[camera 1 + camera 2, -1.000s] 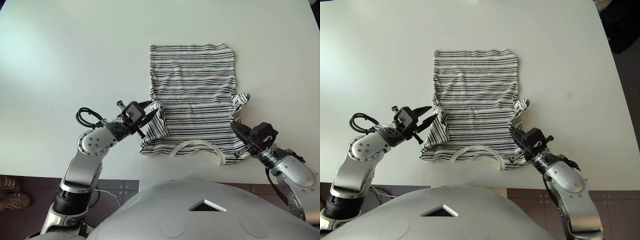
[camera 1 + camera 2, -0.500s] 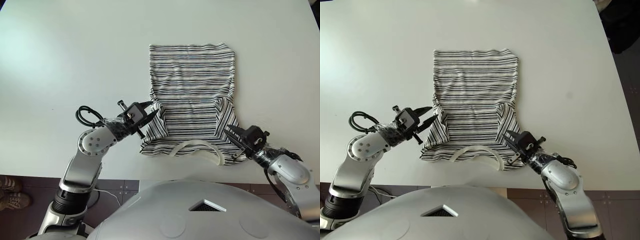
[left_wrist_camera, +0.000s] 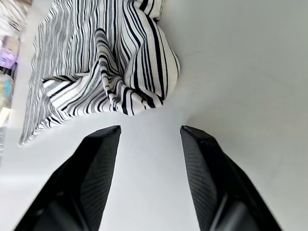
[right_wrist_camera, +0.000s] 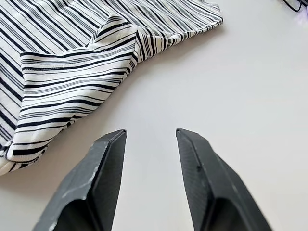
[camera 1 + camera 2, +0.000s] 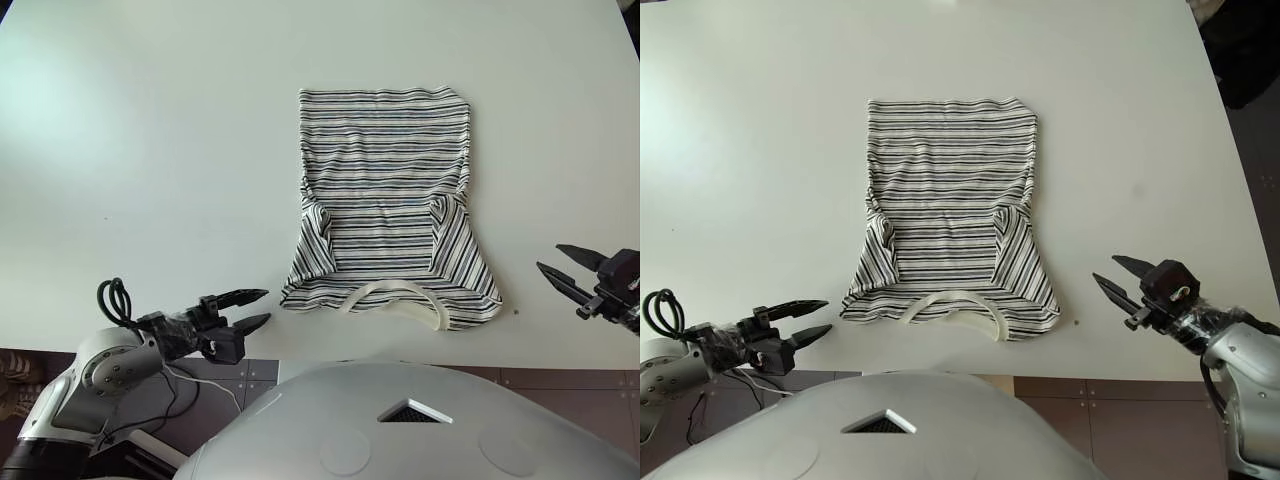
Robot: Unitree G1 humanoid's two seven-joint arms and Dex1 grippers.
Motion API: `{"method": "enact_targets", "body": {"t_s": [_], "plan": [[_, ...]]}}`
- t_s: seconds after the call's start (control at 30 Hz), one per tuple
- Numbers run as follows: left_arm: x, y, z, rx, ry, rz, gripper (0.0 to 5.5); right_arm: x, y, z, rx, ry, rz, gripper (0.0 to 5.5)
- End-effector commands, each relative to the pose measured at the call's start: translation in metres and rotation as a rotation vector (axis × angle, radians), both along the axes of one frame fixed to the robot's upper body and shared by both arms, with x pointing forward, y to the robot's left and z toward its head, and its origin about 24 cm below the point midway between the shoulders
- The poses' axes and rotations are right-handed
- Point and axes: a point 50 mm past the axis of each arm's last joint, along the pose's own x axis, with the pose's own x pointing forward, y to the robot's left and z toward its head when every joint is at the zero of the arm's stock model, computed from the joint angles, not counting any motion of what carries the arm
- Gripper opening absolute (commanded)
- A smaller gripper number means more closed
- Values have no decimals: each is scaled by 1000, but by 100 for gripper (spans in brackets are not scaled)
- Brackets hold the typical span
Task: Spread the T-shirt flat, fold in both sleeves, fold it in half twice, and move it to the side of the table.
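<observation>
The striped T-shirt [image 5: 385, 190] lies flat on the white table [image 5: 150, 150], collar [image 5: 395, 295] toward the near edge. Both sleeves are folded in over the body, the left sleeve [image 5: 318, 235] and the right sleeve [image 5: 450, 240]. My left gripper [image 5: 252, 308] hangs open at the table's near edge, left of the shirt's near left corner [image 3: 130, 91] and apart from it. My right gripper [image 5: 1113, 283] is open too, right of the shirt's near right corner [image 4: 57, 96], with bare table between. Neither holds anything.
White tabletop lies bare all around the shirt, with wide free room on the left and at the far side. The near table edge [image 5: 1120, 372] runs just below the collar. Dark floor [image 5: 1250, 60] shows past the right edge.
Both grippers have let go of the sleeves and drawn back outward and toward the near edge. The right sleeve now lies folded in over the shirt, as does the left.
</observation>
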Motion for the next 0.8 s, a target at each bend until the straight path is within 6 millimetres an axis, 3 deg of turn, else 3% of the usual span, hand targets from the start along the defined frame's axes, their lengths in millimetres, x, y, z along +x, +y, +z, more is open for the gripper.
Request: {"method": "enact_targets", "body": {"t_s": [0.03,0.2,0.53,0.7,0.8], "plan": [[-8,-5,-23,57,-43,-54,227,4,-4,-1,-30,14,37,183],[-18,-16,-32,15,-107,-137,227,9,-9,-1,-47,26,50,183],[-8,-20,-32,-40,-174,-144,227,11,-1,-7,-50,30,77,183],[-11,-18,-33,-56,-137,-143,146,8,0,-7,-91,28,116,183],[-15,-17,-36,-65,-106,-138,98,3,4,-8,-183,-9,237,183]]}}
